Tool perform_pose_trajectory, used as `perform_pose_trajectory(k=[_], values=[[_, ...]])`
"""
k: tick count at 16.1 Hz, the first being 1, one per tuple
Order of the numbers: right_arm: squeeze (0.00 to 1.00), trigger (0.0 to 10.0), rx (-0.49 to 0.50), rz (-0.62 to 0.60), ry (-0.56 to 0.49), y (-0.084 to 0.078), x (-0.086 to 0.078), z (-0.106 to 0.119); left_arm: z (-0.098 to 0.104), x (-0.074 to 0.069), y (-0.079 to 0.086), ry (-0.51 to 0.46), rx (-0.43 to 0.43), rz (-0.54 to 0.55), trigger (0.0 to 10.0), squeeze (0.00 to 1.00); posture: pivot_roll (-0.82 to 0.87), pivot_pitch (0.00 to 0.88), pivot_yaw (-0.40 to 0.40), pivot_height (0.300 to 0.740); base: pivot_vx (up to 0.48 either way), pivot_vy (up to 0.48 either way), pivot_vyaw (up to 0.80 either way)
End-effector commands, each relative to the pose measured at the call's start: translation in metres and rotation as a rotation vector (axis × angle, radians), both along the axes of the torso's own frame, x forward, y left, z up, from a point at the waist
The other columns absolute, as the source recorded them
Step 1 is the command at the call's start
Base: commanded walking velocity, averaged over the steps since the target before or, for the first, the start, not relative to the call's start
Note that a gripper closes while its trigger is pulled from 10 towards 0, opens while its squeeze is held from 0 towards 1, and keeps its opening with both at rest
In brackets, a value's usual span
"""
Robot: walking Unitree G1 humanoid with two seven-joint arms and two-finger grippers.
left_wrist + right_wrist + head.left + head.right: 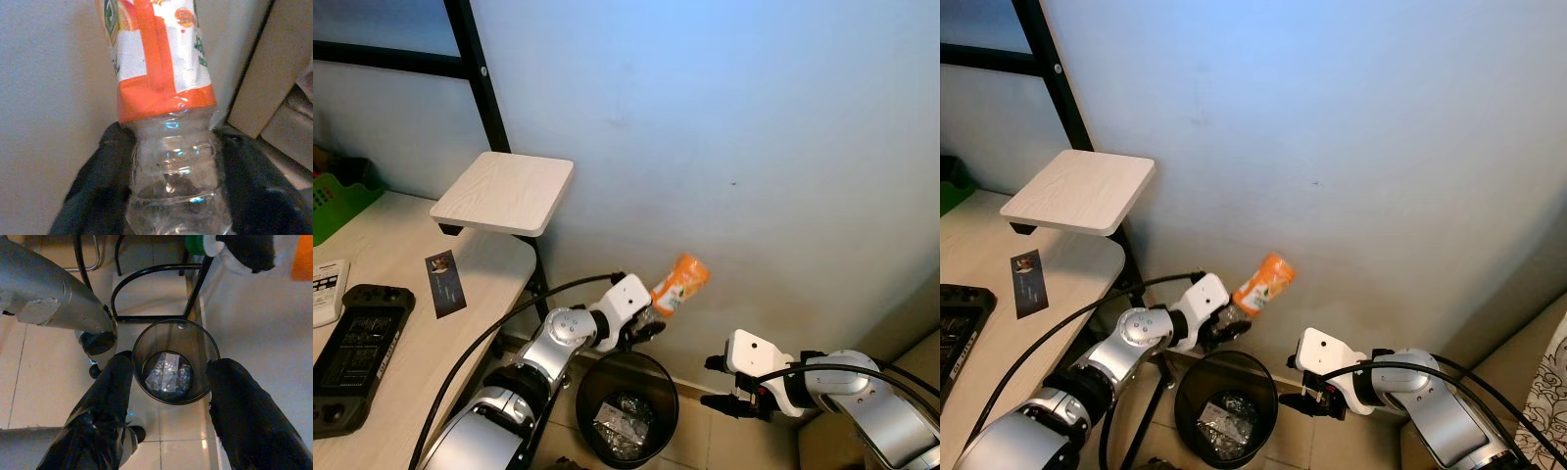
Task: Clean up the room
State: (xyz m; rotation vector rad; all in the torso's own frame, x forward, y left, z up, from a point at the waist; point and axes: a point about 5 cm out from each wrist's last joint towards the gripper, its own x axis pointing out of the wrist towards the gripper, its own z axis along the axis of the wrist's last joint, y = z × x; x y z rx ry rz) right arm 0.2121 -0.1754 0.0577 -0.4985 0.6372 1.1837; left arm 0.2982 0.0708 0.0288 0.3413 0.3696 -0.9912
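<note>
**Almost binned: empty bottle hanging over the wastebasket**

Right now the left pincer (651,318) is gripping a plastic bottle (679,284) by its clear ribbed lower part, its two black fingers (95,196) pressing on either side, as the left wrist view is showing. The bottle is tilting up and away from the pincer, with its orange-labelled end highest, close to the pale blue wall (754,127), and is hanging just above the far rim of the black mesh wastebasket (626,406).

Judging by its look, the bottle is empty, so it is probably very light and thin-walled, likely to dent under a hard squeeze and somewhat slick on the bare plastic. The ribbed section appears to be giving the fingers the surest purchase.

The right pincer (729,401) is hovering low beside the wastebasket with its fingers spread and nothing between them; its wrist view is looking straight down into the basket, where crumpled shiny wrapping (167,373) is lying at the bottom.

The floor is tiled in beige. To the robot's left, a light wooden table (401,323) is carrying a dark handheld device (357,348) and a small card (445,283), with a small raised wooden shelf (504,193) standing above it.
</note>
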Motion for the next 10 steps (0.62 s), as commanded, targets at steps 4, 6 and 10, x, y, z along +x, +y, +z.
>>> perform_pose_trajectory(k=[4,6,10], values=[[0.0,10.0,0.012,0.007,-0.006,0.0012,0.0022,0.0047,0.0022,0.0025,-0.0006,-0.007,-0.009,0.005,10.0,1.0,-0.1,0.004,0.041,0.74,0.0,0.0,0.0],[0.0,10.0,0.014,0.004,-0.003,0.0018,0.0033,0.0045,0.0015,0.0024,-0.0003,0.0,-0.013,0.005,10.0,1.0,-0.1,0.009,0.04,0.74,0.0,0.0,0.0],[0.0,10.0,0.018,0.002,0.003,0.0025,0.0034,0.004,-0.0015,-0.0001,0.0,0.014,-0.013,-0.002,10.0,1.0,-0.1,0.012,0.038,0.74,0.0,0.0,0.0]])
